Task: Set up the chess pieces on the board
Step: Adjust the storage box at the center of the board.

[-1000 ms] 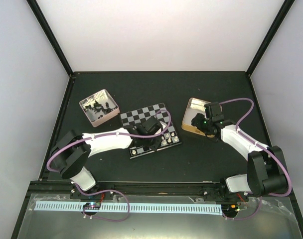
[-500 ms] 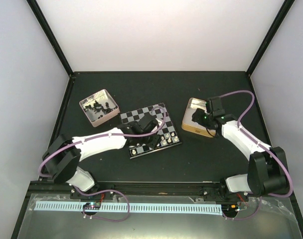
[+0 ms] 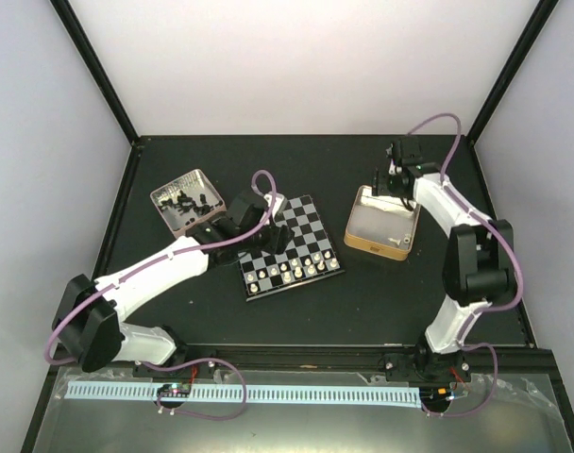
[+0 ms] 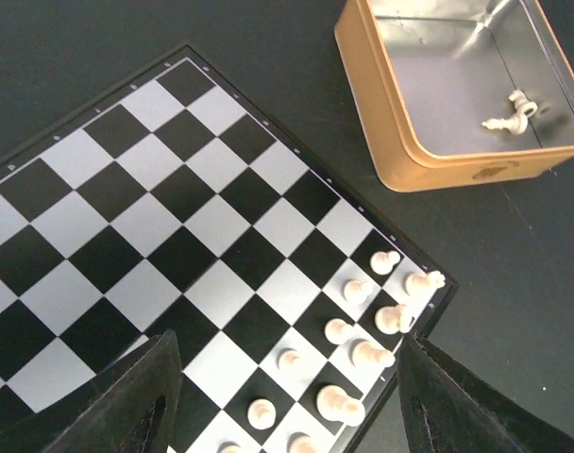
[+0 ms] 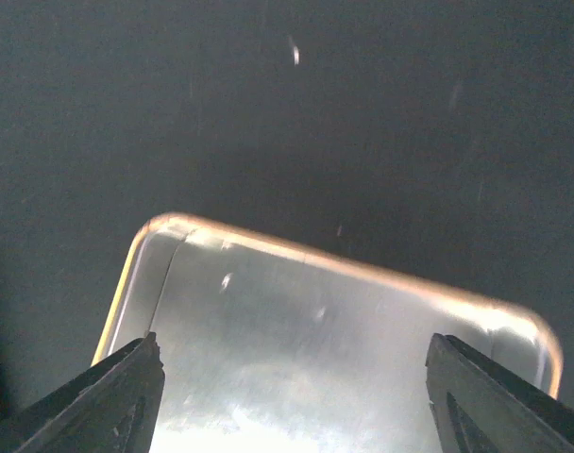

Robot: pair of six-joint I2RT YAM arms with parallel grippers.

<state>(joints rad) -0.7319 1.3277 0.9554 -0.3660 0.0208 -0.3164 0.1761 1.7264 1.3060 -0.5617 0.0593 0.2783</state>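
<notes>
The board [image 3: 289,247] lies flat on the dark surface [image 3: 410,283], between a pinkish tray [image 3: 164,193] on its left and a tan box [image 3: 383,226] on its right, touching neither. The white pieces [image 3: 292,271] stand upright in the two rows along its near edge, and the rest of the squares are bare. The black pieces [image 3: 186,201] lie in a heap in the pinkish tray.

The left claw [image 3: 268,229] hangs over the far left part of the board; from the left wrist camera the left claw [image 4: 285,344] is spread, with its two dark fingers [image 4: 136,396] well apart. Only checks and the small white pieces [image 4: 362,330] show between them, and it pinches nothing and touches no piece. How high it sits above the board [image 4: 174,208] I cannot tell. The same view shows the tan box [image 4: 429,160] just beyond the board's corner; two white pieces lie together on its shiny floor close to a wall.

The right claw [image 3: 393,179] is over the far rim of the tan box; from the right wrist camera the right claw [image 5: 292,344] is spread wide, with a finger [image 5: 495,396] at each lower corner. The box's rounded rim [image 5: 315,257] and bright inside lie between and beyond them; it holds nothing and touches nothing.
</notes>
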